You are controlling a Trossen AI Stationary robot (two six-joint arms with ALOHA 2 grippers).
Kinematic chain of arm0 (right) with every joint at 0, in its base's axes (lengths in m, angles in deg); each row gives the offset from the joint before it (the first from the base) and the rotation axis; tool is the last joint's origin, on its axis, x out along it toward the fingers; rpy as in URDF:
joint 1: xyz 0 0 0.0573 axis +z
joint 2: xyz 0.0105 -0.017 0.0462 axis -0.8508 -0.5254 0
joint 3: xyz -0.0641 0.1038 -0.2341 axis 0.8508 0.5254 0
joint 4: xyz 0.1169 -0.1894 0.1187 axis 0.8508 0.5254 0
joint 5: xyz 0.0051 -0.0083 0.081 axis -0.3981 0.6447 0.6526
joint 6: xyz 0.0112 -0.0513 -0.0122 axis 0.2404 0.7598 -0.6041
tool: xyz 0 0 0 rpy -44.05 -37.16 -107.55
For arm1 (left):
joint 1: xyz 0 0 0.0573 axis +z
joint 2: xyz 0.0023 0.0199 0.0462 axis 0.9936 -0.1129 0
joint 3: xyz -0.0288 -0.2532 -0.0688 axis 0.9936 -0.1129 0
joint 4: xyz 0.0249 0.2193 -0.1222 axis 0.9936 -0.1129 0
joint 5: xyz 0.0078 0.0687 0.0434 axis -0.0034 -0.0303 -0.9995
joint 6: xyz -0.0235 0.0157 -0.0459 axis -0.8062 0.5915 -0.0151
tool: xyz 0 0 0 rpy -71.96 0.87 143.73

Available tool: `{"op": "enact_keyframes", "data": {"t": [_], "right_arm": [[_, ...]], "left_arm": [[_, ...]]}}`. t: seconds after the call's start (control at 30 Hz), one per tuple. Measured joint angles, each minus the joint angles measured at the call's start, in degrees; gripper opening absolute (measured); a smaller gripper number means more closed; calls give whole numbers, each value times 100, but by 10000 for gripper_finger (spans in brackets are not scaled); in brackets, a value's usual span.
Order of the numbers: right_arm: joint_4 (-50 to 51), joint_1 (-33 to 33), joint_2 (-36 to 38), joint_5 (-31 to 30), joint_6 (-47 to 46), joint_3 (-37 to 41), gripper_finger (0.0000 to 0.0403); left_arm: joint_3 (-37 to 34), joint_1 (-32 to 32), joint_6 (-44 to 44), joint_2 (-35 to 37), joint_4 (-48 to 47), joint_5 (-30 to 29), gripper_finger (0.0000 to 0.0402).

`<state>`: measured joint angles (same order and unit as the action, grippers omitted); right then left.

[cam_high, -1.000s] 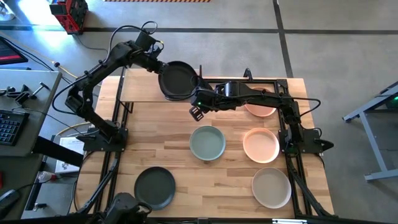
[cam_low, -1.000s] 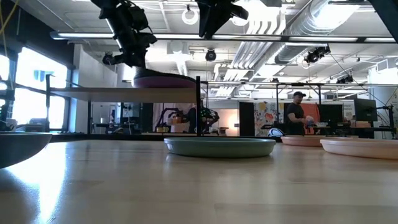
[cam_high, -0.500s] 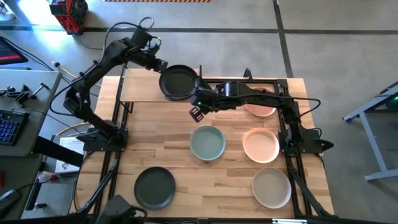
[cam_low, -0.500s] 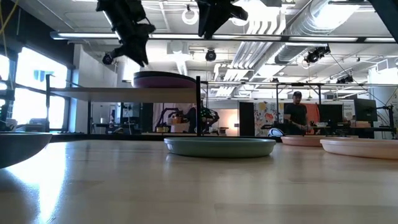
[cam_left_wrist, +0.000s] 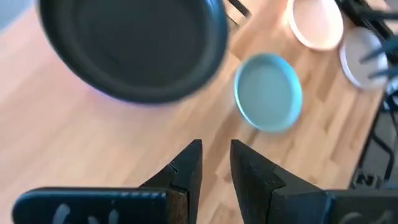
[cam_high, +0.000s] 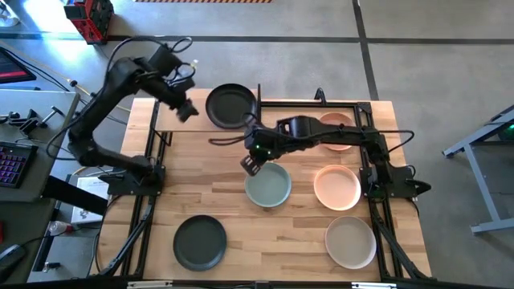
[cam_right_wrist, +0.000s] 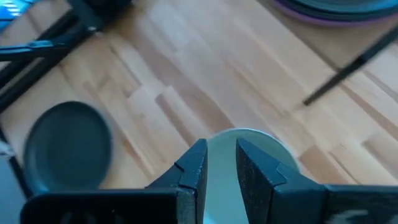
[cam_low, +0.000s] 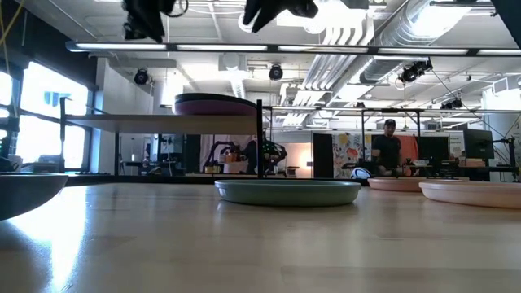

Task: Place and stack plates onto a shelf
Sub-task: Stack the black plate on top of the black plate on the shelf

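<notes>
A black plate [cam_high: 231, 106] lies on a purple plate [cam_low: 216, 106] at the right end of the shelf [cam_high: 201, 127]. My left gripper [cam_high: 185, 109] hangs above the shelf, left of this stack. Its fingers [cam_left_wrist: 216, 158] are a little open, with nothing between them. A sage green plate [cam_high: 267, 186] rests flat on the tabletop at mid-table. My right gripper [cam_high: 251, 163] hovers over this plate's far left rim. It is a little open [cam_right_wrist: 221, 155] and empty.
On the tabletop lie a dark grey plate [cam_high: 200, 242] near left, a peach plate [cam_high: 337, 187] right of the green one, a beige plate [cam_high: 350, 241] near right and another peach plate [cam_high: 337, 132] under the right arm. Black shelf posts [cam_low: 260, 138] stand beside the stack.
My left gripper has drawn away from the black plate's far left rim, rising and going toward the table's left and near edges; the plate stays on the shelf. My right gripper has moved a little toward the near edge, over the green plate.
</notes>
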<state>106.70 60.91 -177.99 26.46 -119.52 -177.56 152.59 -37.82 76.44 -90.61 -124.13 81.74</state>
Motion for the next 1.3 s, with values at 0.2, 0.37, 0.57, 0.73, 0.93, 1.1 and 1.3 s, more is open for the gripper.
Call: {"op": "enact_keyframes", "data": {"t": [0.2, 0.37, 0.57, 0.73, 0.93, 1.1, 1.3], "right_arm": [[-472, 230, 0, 0, 41, 0, 64], [-646, 333, 0, 0, 242, 0, 64], [-646, 354, 0, 18, 478, 0, 64], [-646, 350, 0, 225, 625, 0, 64], [-646, 447, 0, 240, 1235, 0, 65], [-648, 489, 0, 229, 1302, 0, 84], [-651, 511, 0, 212, 1269, 0, 128]], "left_arm": [[0, -490, -353, 616, -161, 1, 70], [0, -860, -754, 1087, -291, 0, 70], [-2, -1227, -1428, 1509, -441, -2, 70], [-6, -1483, -1911, 1729, -706, -2, 70], [-485, -1828, -2460, 2100, -672, -3, 70], [-1256, -2062, -2798, 2530, -663, -7, 70], [-2258, -2341, -3381, 3013, -587, -9, 70]]}}
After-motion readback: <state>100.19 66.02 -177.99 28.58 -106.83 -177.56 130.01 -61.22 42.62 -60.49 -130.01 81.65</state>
